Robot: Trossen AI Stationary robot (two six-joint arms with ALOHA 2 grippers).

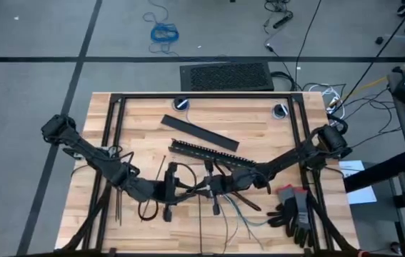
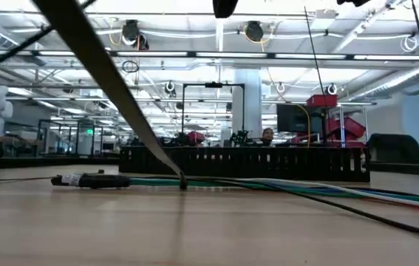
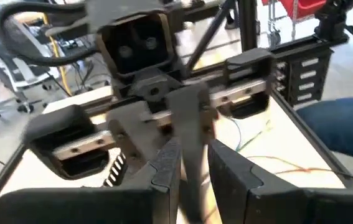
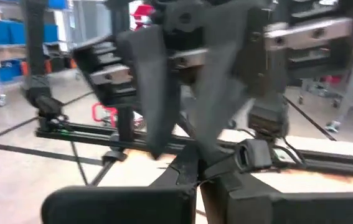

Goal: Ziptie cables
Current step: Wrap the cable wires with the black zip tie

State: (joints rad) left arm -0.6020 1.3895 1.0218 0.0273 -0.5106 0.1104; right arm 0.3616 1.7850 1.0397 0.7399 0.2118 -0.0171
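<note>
My two grippers meet nose to nose over the near middle of the table, left gripper (image 1: 181,188) and right gripper (image 1: 209,187). A thin black ziptie (image 1: 201,214) runs from between them toward the near edge. Only the right gripper looks shut on it. The cables (image 1: 241,210), thin blue, green and pale wires with splayed ends, lie flat on the wood just right of the grippers and also show as cables (image 2: 283,186) in the low view. More zipties (image 1: 118,207) lie at the near left. My left gripper (image 3: 192,180) has a dark narrow strip (image 3: 190,146) between its two fingers, which come level from the table's left. The strip stands up past the fingertips; which part of the ziptie it is cannot be told. My right gripper (image 4: 200,182) has its fingers closed together from the table's right, on something very thin (image 4: 196,163). The left gripper's fingers (image 4: 148,93) stand right in front, so part and hold stay hidden.
A black slotted bar (image 1: 206,151) and a flat black bar (image 1: 198,132) lie just beyond the grippers. Grey and black gloves (image 1: 295,210) sit at the near right. A black frame (image 1: 202,96) borders the table; a coiled blue cable (image 1: 163,31) lies on the floor.
</note>
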